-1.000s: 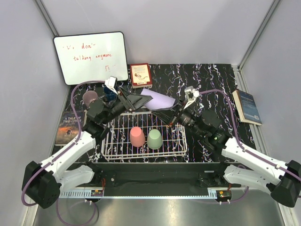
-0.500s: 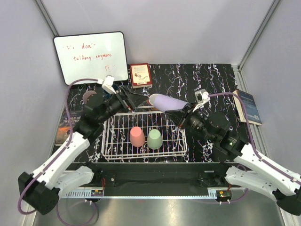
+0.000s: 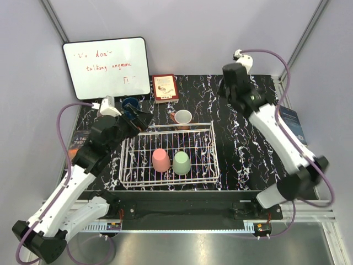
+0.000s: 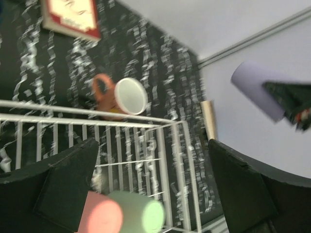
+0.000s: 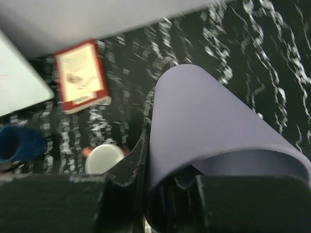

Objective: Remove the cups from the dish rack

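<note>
Left jaws: gaping wide, hovering at dish rack (image 3: 199,146) far-left corner.
Right jaws: pinching lavender cup (image 5: 209,126), beyond dish rack's far-right corner.

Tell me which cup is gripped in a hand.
The lavender cup, clamped in the right hand. The pink cup and light green cup stand in the dish rack; the terracotta cup sits beyond it.

Smooth, matt plastic marks the pink cup (image 3: 160,160) and the light green cup (image 3: 181,163); the dish rack (image 3: 198,152) is thin white-coated wire. The lavender cup (image 5: 209,131) shows the same dull, even skin, while the terracotta cup (image 3: 182,117) has a white, faintly shiny inside. The table (image 3: 242,149) wears a black, marble-veined covering. The fingers (image 4: 68,189) of the left gripper (image 4: 153,150) look like matt black plastic; the whiteboard (image 3: 105,66) is glossy.
</note>
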`<state>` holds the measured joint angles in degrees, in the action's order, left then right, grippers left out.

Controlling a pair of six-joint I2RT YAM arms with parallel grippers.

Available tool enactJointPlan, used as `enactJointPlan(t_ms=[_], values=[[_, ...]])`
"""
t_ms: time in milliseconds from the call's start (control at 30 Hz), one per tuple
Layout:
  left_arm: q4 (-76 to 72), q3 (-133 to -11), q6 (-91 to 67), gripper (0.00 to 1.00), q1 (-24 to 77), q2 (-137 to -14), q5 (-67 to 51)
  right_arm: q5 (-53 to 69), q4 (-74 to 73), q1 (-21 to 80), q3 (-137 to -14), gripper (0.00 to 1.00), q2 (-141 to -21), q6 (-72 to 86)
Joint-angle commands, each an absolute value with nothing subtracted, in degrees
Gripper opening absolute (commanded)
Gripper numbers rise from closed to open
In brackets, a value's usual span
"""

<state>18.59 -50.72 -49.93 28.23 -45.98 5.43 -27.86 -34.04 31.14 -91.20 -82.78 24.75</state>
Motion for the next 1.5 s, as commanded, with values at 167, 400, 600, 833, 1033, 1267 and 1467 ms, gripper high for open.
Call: enactJointPlan(t_ms=[167,400,600,833,1033,1267,1467], values=[[29.8,-54.5,-46.6,0.99,28.0,-48.9,8.4,-22.4,-62.6,20.1,-124.3,0.00,-113.0,34.7],[30.2,-53.2,-46.2,0.99,28.1,-51.1,7.9,-22.0,-70.2,17.8,-131.0,0.00,-124.8,37.2],[31.1,-52.7,-46.4,0.99,28.0,-53.5,6.7,-20.2,-70.1,14.1,-128.0,0.00,-126.4,38.1],[31.2,-53.2,-47.1,0.99,28.1,-57.4,5.3,-15.1,-66.9,10.4,-121.2,0.00,-124.2,37.0],[31.2,-54.0,-47.2,0.99,28.0,-59.6,4.1,-13.1,-64.1,8.6,-116.7,0.00,-125.0,35.9],[31.2,-54.1,-46.1,0.99,28.1,-59.4,3.7,-12.5,-63.3,8.6,-115.8,0.00,-126.3,35.0],[31.1,-53.8,-46.2,0.99,28.1,-58.9,4.1,-12.6,-59.7,8.6,-110.5,0.20,-121.8,34.7]])
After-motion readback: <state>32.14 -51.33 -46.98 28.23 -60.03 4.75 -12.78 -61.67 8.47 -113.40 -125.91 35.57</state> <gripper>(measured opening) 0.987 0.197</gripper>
